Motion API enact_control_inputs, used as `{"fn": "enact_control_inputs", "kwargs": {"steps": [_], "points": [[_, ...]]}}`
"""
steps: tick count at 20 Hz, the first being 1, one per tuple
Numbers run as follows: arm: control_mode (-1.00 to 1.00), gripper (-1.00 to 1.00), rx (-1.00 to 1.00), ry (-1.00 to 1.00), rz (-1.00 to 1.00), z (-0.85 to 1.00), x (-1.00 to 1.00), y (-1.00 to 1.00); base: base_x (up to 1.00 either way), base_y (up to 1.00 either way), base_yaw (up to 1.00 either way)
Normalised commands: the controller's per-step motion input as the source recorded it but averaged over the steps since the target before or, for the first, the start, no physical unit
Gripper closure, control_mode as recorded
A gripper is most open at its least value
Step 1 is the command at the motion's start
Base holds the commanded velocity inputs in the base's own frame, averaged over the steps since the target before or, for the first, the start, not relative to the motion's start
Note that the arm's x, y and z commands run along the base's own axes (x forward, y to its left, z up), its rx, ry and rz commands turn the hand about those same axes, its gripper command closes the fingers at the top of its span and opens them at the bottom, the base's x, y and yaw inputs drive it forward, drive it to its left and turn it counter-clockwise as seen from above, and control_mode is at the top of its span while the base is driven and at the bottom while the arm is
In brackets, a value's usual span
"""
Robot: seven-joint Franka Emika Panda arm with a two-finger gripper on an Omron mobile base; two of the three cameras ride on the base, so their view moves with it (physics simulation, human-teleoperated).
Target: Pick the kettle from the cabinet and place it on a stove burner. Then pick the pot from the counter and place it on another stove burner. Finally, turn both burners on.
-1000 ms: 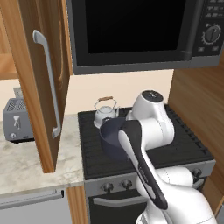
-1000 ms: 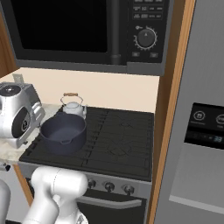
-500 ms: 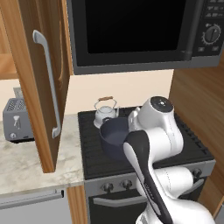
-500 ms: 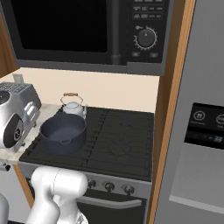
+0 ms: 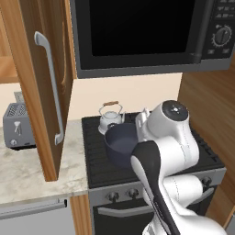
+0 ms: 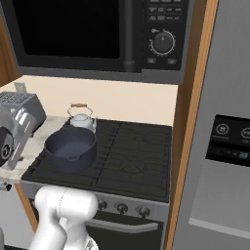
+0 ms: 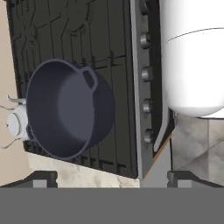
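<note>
Left base view, kettle: the kettle (image 5: 110, 120) stands on the rear left burner of the stove (image 5: 206, 153), a little left of the frame's centre, handle upright.
Left base view, pot: the pot (image 5: 121, 144) sits on the front left burner, just in front of the kettle, partly behind the white arm.
Left base view, cabinet: the cabinet door (image 5: 40, 78) hangs open at the left of the frame; the toaster (image 5: 17, 125) rests on the counter (image 5: 32, 170) at the far left.
Right base view, pot: the pot (image 6: 70, 148) is at the left of the frame, on the grate, kettle (image 6: 81, 117) just behind it, the two close enough that I cannot tell if they touch.
Right base view, knobs: a row of knobs (image 6: 121, 208) runs along the stove front, low in the frame.
Hand view, gripper: the gripper (image 7: 113, 177) is spread wide and empty, its tips at the bottom edge, above the stove's front edge.
Hand view, knobs: the knobs (image 7: 148, 106) run down the right of centre, beside the pot (image 7: 65, 109).
Handling: both vessels look placed; what remains, I judge, is the knobs. They seem small, hard, smooth and round, likely to slip, so pinch squarely across the rim before twisting.
</note>
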Motion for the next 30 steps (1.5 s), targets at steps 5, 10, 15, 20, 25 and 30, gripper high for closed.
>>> {"fn": "enact_control_inputs", "kwargs": {"steps": [5,10,15,20,25,30], "points": [[-1.00,-1.00,-0.06,-0.06,0.03,0.21,-0.19,0.00,0.00,0.00,0.00],[-1.00,-1.00,-0.04,-0.06,0.02,0.07,-0.16,-0.02,0.00,0.00,0.00],[-1.00,-1.00,-0.01,-0.04,0.01,0.00,-0.16,0.00,0.00,0.00,0.00],[-1.00,-1.00,-0.02,0.00,0.02,0.00,-0.06,-0.02,0.00,0.00,0.00],[-1.00,-1.00,0.00,0.00,0.00,0.00,0.00,0.00,0.00,0.00,0.00],[-1.00,-1.00,0.00,0.01,0.00,0.00,0.00,0.00,0.00,0.00,0.00]]}}
